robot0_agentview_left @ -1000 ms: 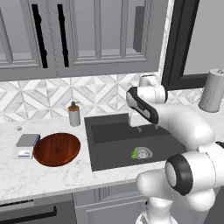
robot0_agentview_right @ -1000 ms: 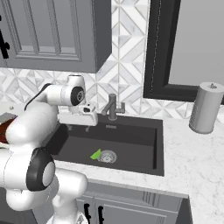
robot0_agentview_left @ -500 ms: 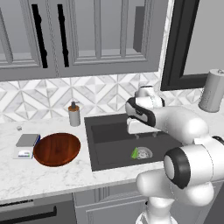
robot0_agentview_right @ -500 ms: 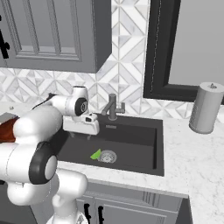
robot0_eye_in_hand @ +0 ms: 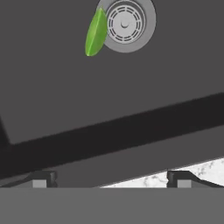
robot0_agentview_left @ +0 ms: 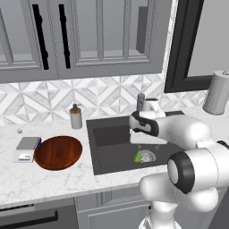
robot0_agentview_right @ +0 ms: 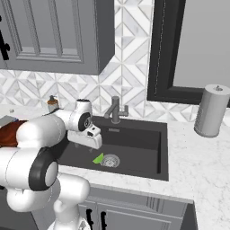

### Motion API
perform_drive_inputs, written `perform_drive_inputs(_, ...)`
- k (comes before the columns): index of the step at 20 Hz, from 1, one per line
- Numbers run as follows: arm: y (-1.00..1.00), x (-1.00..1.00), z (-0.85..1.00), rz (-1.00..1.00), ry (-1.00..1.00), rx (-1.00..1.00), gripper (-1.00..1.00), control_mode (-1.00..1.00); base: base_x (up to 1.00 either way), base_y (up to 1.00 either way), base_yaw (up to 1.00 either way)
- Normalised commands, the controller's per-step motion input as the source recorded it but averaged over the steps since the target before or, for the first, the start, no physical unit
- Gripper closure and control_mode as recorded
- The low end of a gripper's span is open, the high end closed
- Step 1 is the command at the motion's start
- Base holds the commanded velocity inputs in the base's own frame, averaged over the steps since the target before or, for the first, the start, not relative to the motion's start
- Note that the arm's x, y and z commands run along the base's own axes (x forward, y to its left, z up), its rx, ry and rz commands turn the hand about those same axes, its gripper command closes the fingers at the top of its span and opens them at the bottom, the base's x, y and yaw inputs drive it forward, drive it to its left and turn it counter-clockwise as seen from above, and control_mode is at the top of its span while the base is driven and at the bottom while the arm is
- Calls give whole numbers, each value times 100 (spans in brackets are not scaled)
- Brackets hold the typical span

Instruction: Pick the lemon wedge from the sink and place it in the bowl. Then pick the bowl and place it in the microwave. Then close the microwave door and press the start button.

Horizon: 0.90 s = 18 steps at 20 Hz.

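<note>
In the left base view, the hand (robot0_agentview_left: 139, 139) is being held over the sink (robot0_agentview_left: 107, 154), above the basin floor and a little right of the wedge (robot0_agentview_left: 137, 156), which is lying on the sink floor touching the left edge of the drain (robot0_agentview_left: 146, 156). The bowl (robot0_agentview_left: 58, 152) is sitting on the table (robot0_agentview_left: 27, 185) to the left of the sink, well apart from the wedge, with nothing seen in it. A scale (robot0_agentview_left: 27, 149) is lying just beside the bowl, and a bottle (robot0_agentview_left: 76, 117) is standing farther back.

In the right base view, the hand (robot0_agentview_right: 90, 140) is seen hanging just above and to the left of the wedge (robot0_agentview_right: 98, 158), with the faucet (robot0_agentview_right: 116, 110) standing at the far rim. A paper roll (robot0_agentview_right: 211, 111) is standing on the table at the right.

In the hand view, the fingertips (robot0_eye_in_hand: 41, 180) are spread fully apart with nothing between them. The wedge (robot0_eye_in_hand: 96, 33) is being seen far ahead, beside the drain (robot0_eye_in_hand: 125, 21), and off the line between the fingers.

The wedge is judged small and thin, so a descent from this offset could bring one finger down on it and skid it across the smooth floor. Its contact with the drain rim could also block a finger from getting beneath it.
</note>
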Motion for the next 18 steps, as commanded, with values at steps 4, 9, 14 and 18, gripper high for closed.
perform_drive_inputs(4, 0, 4, -18, -14, 0, -2, -100, -100, 0, 0, 0)
perform_drive_inputs(9, 0, 13, -12, -12, 2, 0, -100, -100, 0, 0, 0)
perform_drive_inputs(14, 1, 25, -32, -8, 2, -5, -100, -100, 0, 0, 0)
perform_drive_inputs(18, 16, 30, -35, -4, 0, -8, -100, -100, 0, 0, 0)
